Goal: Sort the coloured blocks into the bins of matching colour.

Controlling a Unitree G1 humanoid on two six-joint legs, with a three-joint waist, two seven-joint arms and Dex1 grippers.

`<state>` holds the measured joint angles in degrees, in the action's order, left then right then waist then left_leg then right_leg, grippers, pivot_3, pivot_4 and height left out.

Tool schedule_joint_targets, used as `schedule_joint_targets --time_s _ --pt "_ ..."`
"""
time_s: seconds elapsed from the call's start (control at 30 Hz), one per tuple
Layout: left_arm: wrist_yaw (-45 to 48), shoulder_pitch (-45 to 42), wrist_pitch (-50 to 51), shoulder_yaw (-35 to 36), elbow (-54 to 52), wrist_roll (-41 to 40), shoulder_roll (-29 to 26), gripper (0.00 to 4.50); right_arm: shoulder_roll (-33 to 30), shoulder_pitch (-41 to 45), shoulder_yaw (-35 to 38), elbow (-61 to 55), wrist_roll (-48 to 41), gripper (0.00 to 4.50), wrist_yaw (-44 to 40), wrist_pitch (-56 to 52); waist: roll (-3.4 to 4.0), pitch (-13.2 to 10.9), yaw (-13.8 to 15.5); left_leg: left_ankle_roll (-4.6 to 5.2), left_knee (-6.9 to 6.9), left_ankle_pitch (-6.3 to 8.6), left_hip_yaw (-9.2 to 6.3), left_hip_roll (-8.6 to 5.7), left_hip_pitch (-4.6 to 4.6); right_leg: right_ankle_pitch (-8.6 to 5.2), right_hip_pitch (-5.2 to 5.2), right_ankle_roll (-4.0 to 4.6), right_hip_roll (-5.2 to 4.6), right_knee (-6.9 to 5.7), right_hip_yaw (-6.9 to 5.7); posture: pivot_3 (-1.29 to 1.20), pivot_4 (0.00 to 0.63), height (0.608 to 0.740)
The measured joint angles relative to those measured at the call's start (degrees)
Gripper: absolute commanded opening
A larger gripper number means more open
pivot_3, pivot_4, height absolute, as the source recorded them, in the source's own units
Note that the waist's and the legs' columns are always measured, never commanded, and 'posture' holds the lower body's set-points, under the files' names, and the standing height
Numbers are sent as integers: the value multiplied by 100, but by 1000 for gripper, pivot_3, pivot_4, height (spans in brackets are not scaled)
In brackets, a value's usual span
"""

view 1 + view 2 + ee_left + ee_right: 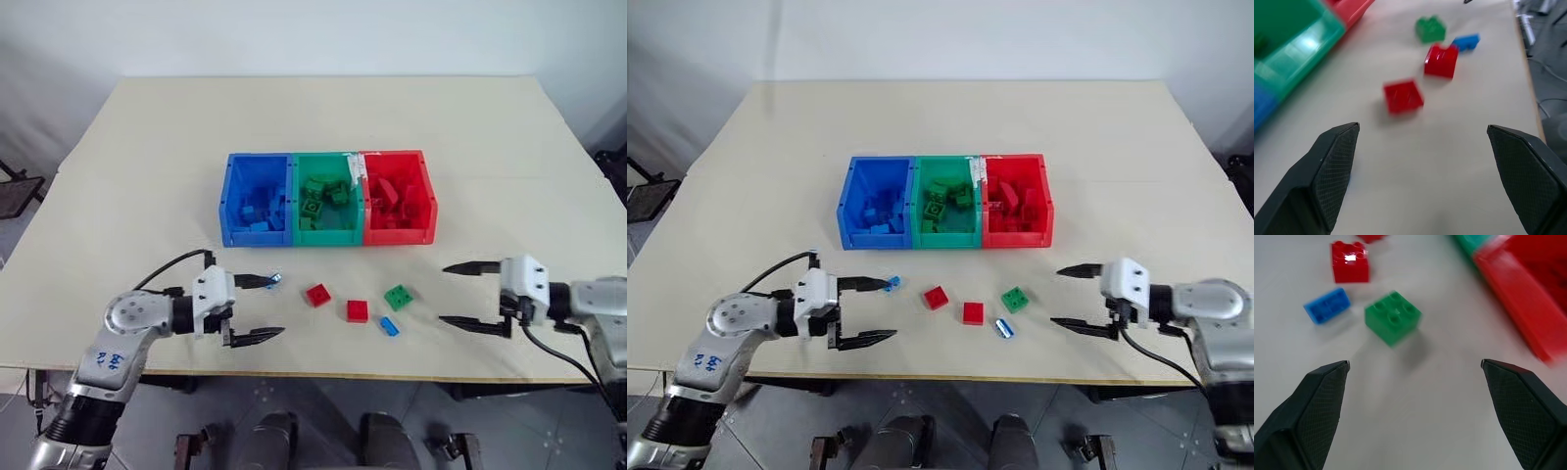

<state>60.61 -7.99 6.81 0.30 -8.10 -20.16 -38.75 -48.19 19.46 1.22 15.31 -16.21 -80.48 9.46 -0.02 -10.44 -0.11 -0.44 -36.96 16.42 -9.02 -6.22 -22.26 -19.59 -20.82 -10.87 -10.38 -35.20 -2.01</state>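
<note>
The two head cameras look down from high up at the whole table (509, 147). Each wrist camera sits low and close, looking at the loose blocks (1403, 96) too.

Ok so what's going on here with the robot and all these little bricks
The robot is sorting toy bricks by colour. The blue bin, green bin and red bin already hold matching bricks. Five remain on the table: two red bricks, a green brick, a blue brick and a small blue piece by the left claw. Both claws are open and empty, the right claw facing the green brick.
</note>
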Motion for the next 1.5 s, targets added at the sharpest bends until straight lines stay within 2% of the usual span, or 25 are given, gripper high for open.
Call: schedule_joint_targets --time_s 0.27,0.37,0.6,0.63,0.8,0.93,1.0,1.1,1.2,1.3,1.37,1.4,1.5 --pt "-2 312 7 408 -5 -51 -109 4417 523 1312 -1063 1103 678 4500 -535 540 1 -1 -6 0 6 4 -3 1 -11 0 -40 0 2 -20 38 0 150 740" --pt "-9 307 13 434 -8 -63 -120 4500 620 1567 -1224 1395 726 3918 -635 684 0 -1 -14 0 7 4 9 3 -10 0 -53 0 5 -30 57 0 150 740" --pt "-65 310 25 434 -19 -78 -114 4500 637 1661 -1276 1676 698 1624 -719 880 0 -1 -10 -1 -5 4 23 4 -6 2 -59 3 8 -44 77 0 150 740" --pt "-89 309 25 434 -21 -82 -91 4500 617 1631 -1265 1650 658 1425 -718 848 0 -1 -9 -1 -5 4 25 4 -6 2 -60 3 8 -46 79 0 150 740" --pt "-253 349 50 521 -40 -232 41 4500 531 1407 -1165 1289 451 1419 -671 303 0 -1 -4 -2 0 5 27 4 -10 2 -72 3 8 -48 83 0 150 740" --pt "-599 486 215 960 -290 -639 259 4500 671 1281 -720 273 -246 1419 -166 -1133 1 -1 -32 -5 1 7 31 10 -14 3 -79 4 10 -45 88 0 150 740" --pt "-734 657 254 1192 -337 -694 265 4500 1022 1637 -597 -233 -476 1419 470 -2014 2 -1 -112 -14 1 12 41 24 -10 8 -90 15 25 -48 100 0 150 740" --pt "-800 908 267 1332 -391 -709 266 4500 1518 2420 -746 -461 -234 1419 1433 -2818 2 -2 -146 -22 1 16 36 39 -11 9 -95 28 45 -52 105 0 150 740" --pt "-813 1115 267 1464 -471 -731 265 4500 1988 2991 -1015 -296 159 1419 2081 -3254 2 -2 -132 -26 5 19 34 43 -14 9 -105 32 51 -54 109 0 150 740" --pt "-850 1234 265 1610 -493 -748 256 4500 2536 3498 -1217 381 568 1419 2749 -3314 2 -2 -128 -26 4 19 33 41 -19 12 -112 38 50 -66 111 0 150 740" --pt "-865 1323 265 1669 -506 -748 254 4500 2744 3704 -1222 828 771 2182 3056 -3177 2 -2 -132 -26 6 19 32 41 -21 14 -113 41 51 -73 111 0 150 740" --pt "-870 1337 265 1671 -506 -748 254 4500 2769 3743 -1222 922 819 2387 3121 -3151 2 -2 -132 -25 6 19 32 41 -21 14 -114 42 51 -73 111 0 150 740" --pt "-916 1369 265 1677 -563 -748 254 4500 2859 3819 -1206 1224 912 3430 3254 -2945 2 -2 -153 -26 11 19 35 45 -21 14 -115 42 56 -76 112 0 150 740"
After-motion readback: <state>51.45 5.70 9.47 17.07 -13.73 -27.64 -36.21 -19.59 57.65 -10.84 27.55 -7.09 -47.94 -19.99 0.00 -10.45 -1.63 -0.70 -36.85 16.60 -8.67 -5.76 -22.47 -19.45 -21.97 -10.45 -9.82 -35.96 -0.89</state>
